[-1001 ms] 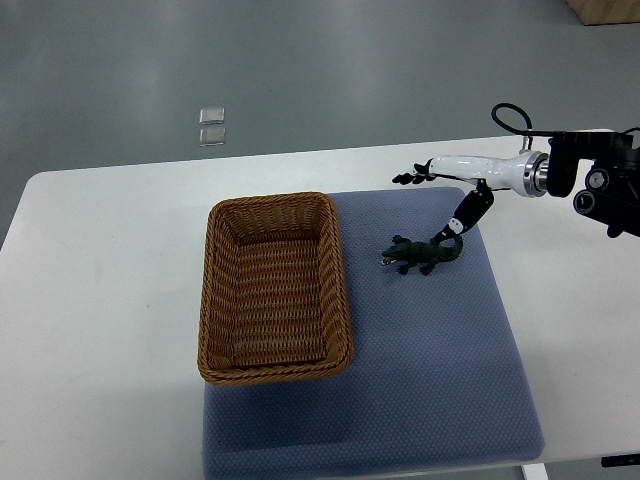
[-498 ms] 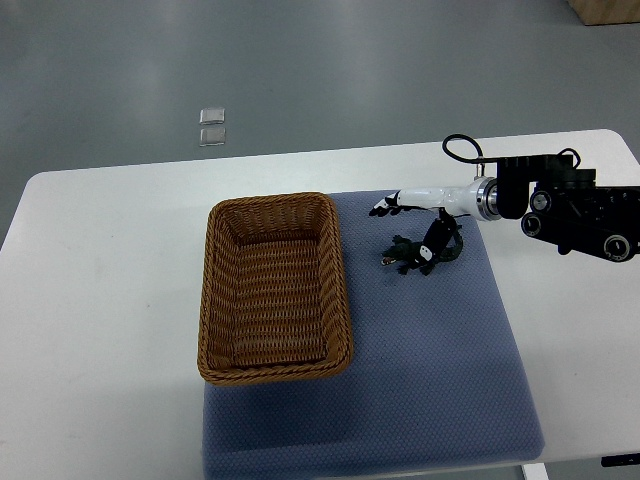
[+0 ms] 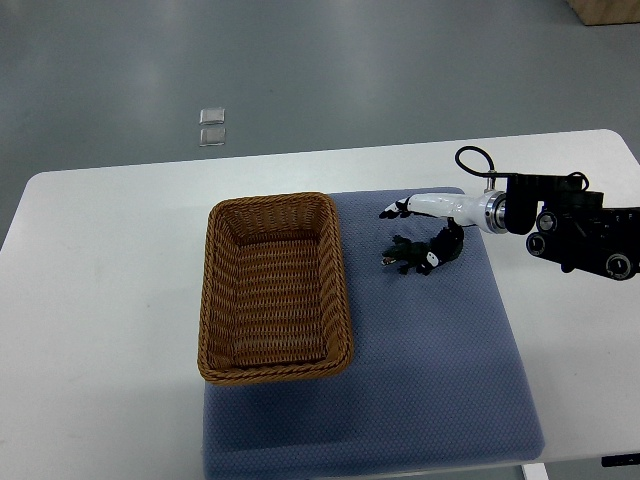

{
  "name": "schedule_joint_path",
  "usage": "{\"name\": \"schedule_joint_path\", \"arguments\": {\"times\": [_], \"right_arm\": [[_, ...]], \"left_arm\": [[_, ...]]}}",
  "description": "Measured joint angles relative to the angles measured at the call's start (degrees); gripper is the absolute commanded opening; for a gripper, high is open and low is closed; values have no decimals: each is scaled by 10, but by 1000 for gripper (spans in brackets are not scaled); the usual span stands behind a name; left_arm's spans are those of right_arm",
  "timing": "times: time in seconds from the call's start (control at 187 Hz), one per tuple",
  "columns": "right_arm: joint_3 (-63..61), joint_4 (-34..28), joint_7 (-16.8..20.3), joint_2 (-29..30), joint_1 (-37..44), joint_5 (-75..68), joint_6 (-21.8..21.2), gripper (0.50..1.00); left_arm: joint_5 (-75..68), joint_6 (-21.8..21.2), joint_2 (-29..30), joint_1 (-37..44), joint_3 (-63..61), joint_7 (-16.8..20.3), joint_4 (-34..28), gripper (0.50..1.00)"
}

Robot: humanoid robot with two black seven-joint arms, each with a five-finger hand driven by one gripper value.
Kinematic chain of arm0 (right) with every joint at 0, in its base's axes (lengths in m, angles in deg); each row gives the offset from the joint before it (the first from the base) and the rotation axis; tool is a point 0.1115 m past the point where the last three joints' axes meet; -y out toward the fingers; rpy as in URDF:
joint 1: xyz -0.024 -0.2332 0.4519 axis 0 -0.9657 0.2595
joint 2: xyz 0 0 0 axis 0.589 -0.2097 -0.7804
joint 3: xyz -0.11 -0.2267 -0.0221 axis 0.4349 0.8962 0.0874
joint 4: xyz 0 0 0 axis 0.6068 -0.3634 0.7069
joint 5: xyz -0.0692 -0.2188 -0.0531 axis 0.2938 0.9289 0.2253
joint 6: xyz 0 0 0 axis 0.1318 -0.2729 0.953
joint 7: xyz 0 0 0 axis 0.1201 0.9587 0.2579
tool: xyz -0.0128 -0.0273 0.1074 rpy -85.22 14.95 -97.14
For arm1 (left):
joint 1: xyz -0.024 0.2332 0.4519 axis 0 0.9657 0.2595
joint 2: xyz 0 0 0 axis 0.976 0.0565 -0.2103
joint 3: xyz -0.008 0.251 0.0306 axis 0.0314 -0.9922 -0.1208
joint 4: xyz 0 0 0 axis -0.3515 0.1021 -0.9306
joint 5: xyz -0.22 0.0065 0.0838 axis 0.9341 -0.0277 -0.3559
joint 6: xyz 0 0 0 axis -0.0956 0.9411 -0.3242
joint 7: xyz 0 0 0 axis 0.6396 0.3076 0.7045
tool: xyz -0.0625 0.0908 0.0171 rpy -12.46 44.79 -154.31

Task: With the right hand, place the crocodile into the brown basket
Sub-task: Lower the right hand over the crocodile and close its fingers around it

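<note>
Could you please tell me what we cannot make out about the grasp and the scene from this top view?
Top view:
- Whether the right hand grips the crocodile or merely touches it: the contact is tiny, dark on dark.
- The crocodile's end under the hand: covered by it.
- The right arm past the wrist: cut off by the right edge.
- The left arm: outside the picture.

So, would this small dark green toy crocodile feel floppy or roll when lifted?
Probably light: the dark green toy crocodile looks small beside the right hand. Likely rigid, as its legs stick out. Those legs should stop rolling.
</note>
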Motion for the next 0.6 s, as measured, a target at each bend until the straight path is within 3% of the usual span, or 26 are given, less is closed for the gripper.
{"name": "schedule_joint_path", "arguments": {"times": [0.31, 0.599], "right_arm": [[4, 0, -1, -10, -7, 10, 10, 750], [17, 0, -3, -10, -11, 19, 23, 740]], "left_arm": [[0, 0, 0, 0, 0, 0, 0, 1000], [0, 0, 0, 0, 0, 0, 0, 1000]]}}
